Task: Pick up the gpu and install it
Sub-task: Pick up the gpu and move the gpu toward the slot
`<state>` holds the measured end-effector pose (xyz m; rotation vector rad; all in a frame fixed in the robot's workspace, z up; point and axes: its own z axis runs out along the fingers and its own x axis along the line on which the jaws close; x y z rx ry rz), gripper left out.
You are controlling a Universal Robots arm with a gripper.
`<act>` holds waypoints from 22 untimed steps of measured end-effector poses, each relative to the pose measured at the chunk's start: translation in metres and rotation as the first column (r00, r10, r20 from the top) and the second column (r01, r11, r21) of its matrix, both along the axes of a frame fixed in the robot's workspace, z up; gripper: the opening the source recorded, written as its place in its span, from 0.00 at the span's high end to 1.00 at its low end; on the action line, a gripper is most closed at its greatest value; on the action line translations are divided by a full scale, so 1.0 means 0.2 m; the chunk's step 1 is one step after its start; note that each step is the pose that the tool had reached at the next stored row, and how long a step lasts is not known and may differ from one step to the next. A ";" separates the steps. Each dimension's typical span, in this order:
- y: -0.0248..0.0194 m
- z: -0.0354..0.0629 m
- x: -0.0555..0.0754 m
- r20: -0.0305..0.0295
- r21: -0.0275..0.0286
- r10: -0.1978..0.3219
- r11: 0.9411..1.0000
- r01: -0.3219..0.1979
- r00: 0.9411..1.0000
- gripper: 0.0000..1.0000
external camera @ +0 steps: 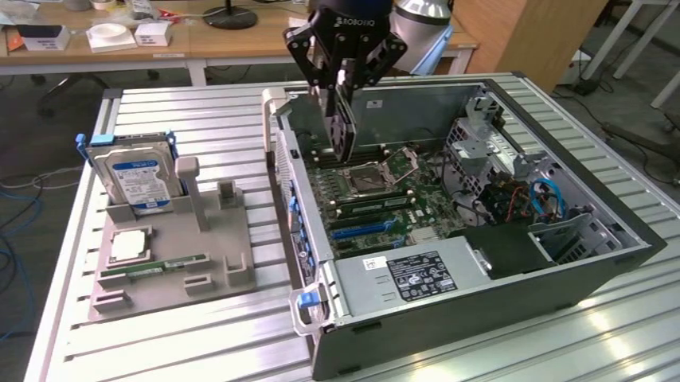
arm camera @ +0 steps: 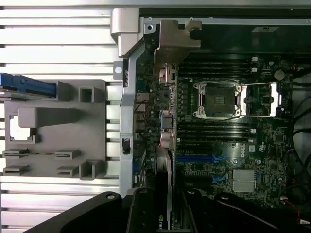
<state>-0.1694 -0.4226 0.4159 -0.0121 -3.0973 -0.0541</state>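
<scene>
The pincer (external camera: 343, 68) is closed narrowly on the graphics card (external camera: 342, 123). The card hangs on edge straight below it, over the open computer case (external camera: 595, 263) near the rear wall. The blue slot (external camera: 367, 229) lies lower down and apart from the card. The card's flat side seems to run across the slot, not along it.

End effector (external camera: 346, 79) hangs vertical, pointing down, jaws clamped on top edge of upright gpu (external camera: 343, 127).

gpu (arm camera: 165, 174) clamped edge-on between fingers (arm camera: 141, 213), above motherboard (arm camera: 228, 145)
</scene>
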 end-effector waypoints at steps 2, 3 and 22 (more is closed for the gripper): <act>0.000 0.000 0.01 0.000 0.000 0.000 1.000 0.000 1.000 0.74; 0.000 0.000 0.01 0.000 0.000 0.000 1.000 0.000 1.000 0.74; 0.000 0.000 0.06 0.000 0.000 0.000 1.000 0.000 1.000 0.74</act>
